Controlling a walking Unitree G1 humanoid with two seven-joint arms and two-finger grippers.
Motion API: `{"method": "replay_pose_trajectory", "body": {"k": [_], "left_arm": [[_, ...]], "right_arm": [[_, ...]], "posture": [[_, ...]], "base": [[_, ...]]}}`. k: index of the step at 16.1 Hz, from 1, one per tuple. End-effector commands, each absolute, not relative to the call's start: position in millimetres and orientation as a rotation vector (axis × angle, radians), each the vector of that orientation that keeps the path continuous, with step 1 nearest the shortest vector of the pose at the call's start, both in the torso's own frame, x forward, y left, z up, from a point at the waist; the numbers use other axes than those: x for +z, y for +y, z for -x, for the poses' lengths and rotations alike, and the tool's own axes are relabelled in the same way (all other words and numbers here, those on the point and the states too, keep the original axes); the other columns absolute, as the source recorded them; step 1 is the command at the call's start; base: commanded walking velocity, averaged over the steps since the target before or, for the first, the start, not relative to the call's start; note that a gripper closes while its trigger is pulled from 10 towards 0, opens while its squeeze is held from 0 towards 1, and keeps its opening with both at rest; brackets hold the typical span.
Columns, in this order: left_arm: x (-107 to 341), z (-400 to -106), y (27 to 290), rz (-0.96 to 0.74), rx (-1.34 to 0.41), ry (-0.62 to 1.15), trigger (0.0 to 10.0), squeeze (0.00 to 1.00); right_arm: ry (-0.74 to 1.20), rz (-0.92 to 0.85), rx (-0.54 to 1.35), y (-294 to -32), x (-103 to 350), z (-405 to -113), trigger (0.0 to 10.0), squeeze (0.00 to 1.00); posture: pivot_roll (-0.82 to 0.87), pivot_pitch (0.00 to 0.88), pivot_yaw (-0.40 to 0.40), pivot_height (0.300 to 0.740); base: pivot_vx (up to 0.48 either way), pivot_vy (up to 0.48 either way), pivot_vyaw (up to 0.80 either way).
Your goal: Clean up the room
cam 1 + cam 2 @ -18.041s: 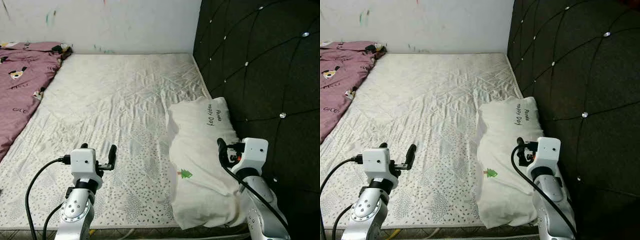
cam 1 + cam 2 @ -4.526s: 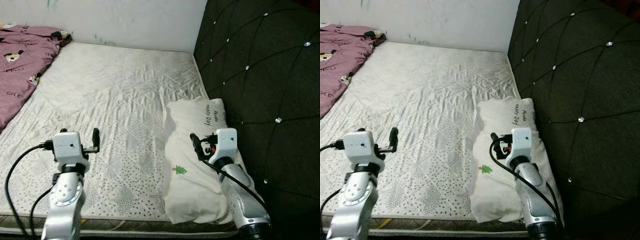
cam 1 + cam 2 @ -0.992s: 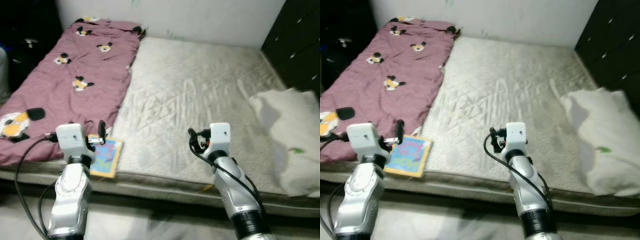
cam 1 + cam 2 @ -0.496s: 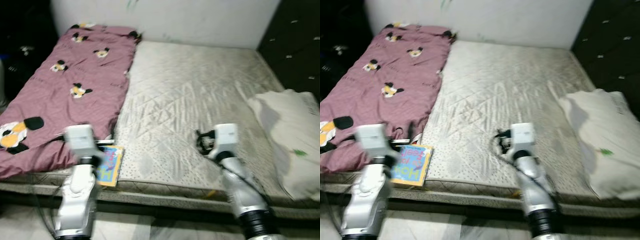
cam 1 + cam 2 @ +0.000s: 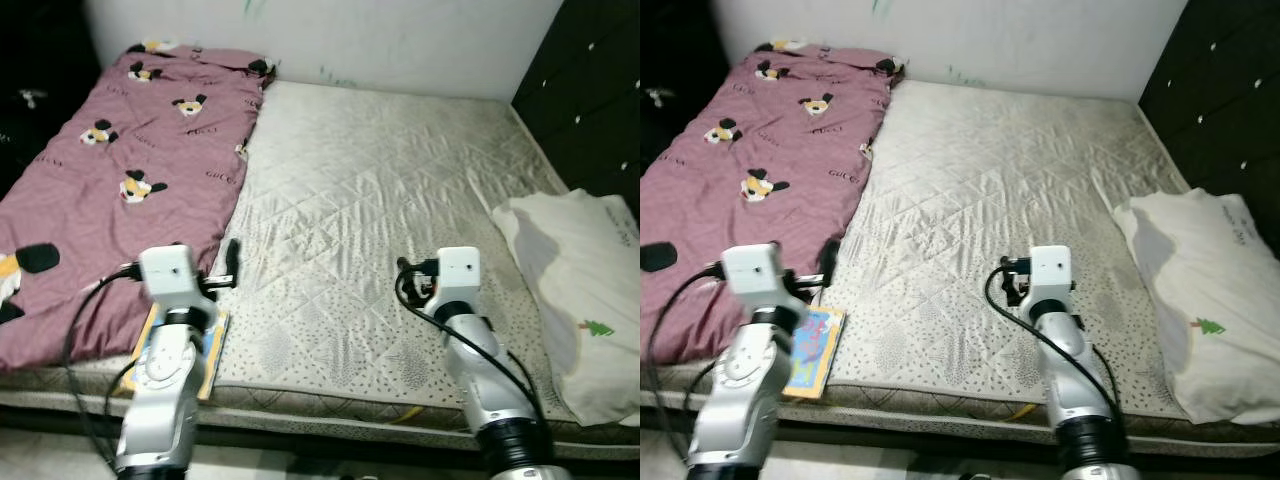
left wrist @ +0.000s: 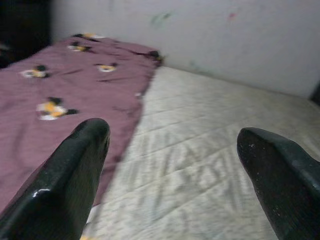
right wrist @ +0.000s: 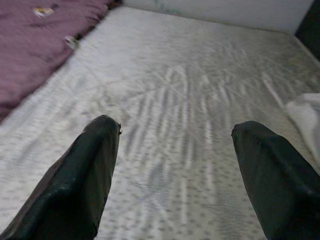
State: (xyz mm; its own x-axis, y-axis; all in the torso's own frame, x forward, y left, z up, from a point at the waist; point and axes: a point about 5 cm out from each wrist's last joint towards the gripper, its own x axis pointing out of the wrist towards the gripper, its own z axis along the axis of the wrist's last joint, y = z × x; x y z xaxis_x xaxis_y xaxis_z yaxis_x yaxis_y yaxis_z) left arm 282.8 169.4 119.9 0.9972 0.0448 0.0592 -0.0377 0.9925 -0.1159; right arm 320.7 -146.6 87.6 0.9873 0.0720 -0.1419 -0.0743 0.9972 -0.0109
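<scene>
A colourful picture book (image 5: 810, 350) lies flat at the near edge of the mattress (image 5: 370, 190), beside a maroon blanket (image 5: 120, 190) printed with cartoon dogs. My left gripper (image 5: 218, 272) hovers high above the book and the blanket's edge, and my left arm hides part of the book. In the left wrist view the left gripper (image 6: 172, 134) is open and holds nothing. My right gripper (image 5: 406, 282) hangs over the bare middle of the mattress; the right wrist view shows this gripper (image 7: 177, 127) open and holding nothing. A white pillow (image 5: 575, 290) lies at the right.
A black tufted headboard (image 5: 600, 90) runs along the right side behind the pillow. A white wall (image 5: 380, 40) with paint marks closes the far end. The bed's front edge (image 5: 940, 405) is just below my arms, and a dark space lies at the far left.
The camera has swung from the pillow and headboard toward the blanket side, then back a little to the right. The book has come into view under my left arm. Both grippers stay open.
</scene>
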Motion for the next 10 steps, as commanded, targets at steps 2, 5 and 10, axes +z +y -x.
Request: {"method": "replay_pose_trajectory", "body": {"k": [2, 5, 10], "left_arm": [[118.6, -282.2, 172.0, 0.111, 0.047, -0.052, 10.0, 0.0], [118.6, -283.2, 171.7, 0.118, 0.049, -0.046, 10.0, 0.0], [118.3, -283.0, 171.7, 0.107, 0.056, -0.053, 10.0, 0.0]], "right_arm": [[0.154, 0.02, 0.078, -144.7, 86.9, -321.1, 10.0, 0.0], [0.152, 0.021, 0.078, -144.1, 86.8, -321.5, 10.0, 0.0], [0.146, 0.035, 0.088, -144.1, 87.1, -321.9, 10.0, 0.0]], "posture": [[0.06, 0.059, -0.05, 0.74], [0.06, 0.058, -0.048, 0.74], [0.05, 0.06, -0.05, 0.74]], "base": [[0.0, 0.48, -0.56], [0.0, 0.48, -0.66], [0.0, 0.384, -0.11]]}}
